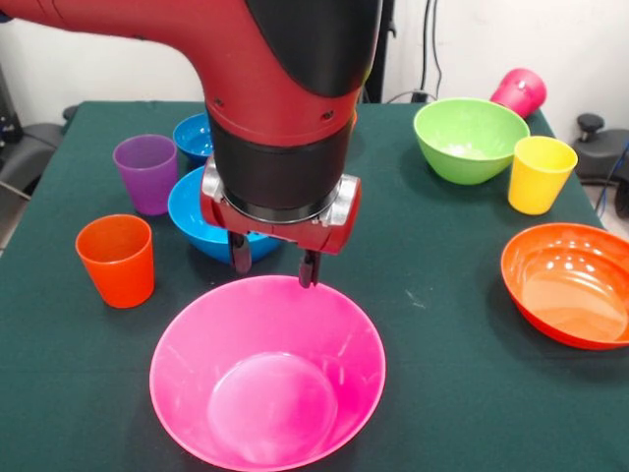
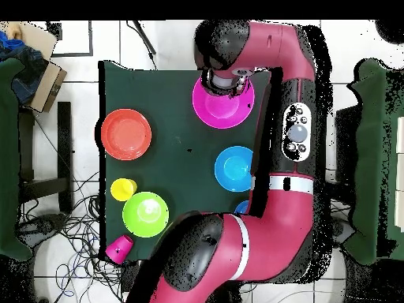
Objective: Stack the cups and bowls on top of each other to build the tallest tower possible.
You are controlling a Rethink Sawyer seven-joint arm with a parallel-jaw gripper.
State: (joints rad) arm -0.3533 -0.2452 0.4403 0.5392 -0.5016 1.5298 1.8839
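— So, what sits nearest on the desk?

— The very large pink bowl, upright at the middle of the near edge. The claw hangs over its far rim, fingers spread apart and holding nothing; one fingertip is just at the rim.

— And to the sides?

— The orange cup stands by the left edge, the large orange bowl at the right edge, reaching over it.

— Behind the claw?

— A medium blue bowl, partly hidden by the arm, with the purple cup just beside it on the left and a small blue bowl further back.

— The far right?

— The yellow cup stands upright next to the lime green bowl. The magenta cup lies tipped over at the far right corner.
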